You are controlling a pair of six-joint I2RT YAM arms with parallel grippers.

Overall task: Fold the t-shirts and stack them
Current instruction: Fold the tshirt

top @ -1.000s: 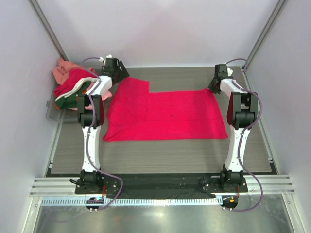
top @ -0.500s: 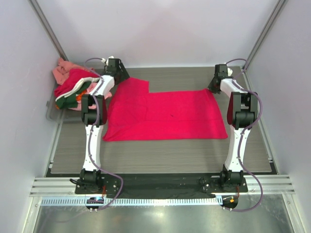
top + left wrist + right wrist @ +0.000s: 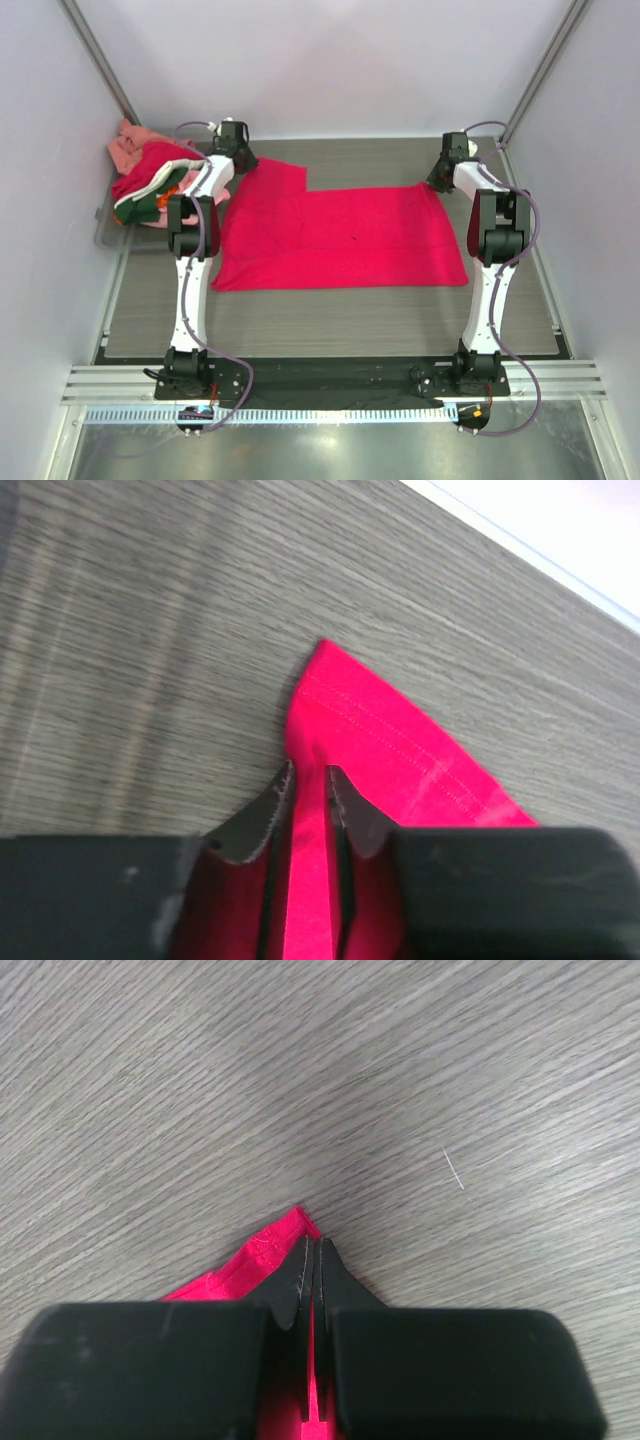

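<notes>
We see the crimson t-shirt (image 3: 340, 238) lying flat in the middle of the table (image 3: 330, 320). Its long axis runs left to right, and one flap reaches far at the left end. The left gripper (image 3: 308, 775) pinches that far-left corner; the right gripper (image 3: 313, 1250) is closed on the far-right corner.

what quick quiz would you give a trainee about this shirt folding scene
1. True or false: the right claw is shut on a corner of the crimson t-shirt.
2. Where does the shirt pile lie in the top view? A) far left B) far right C) near centre
3. How many claws are at the crimson t-shirt's far edge?
Key: 1 true; 2 A; 3 two, the left claw included.
</notes>
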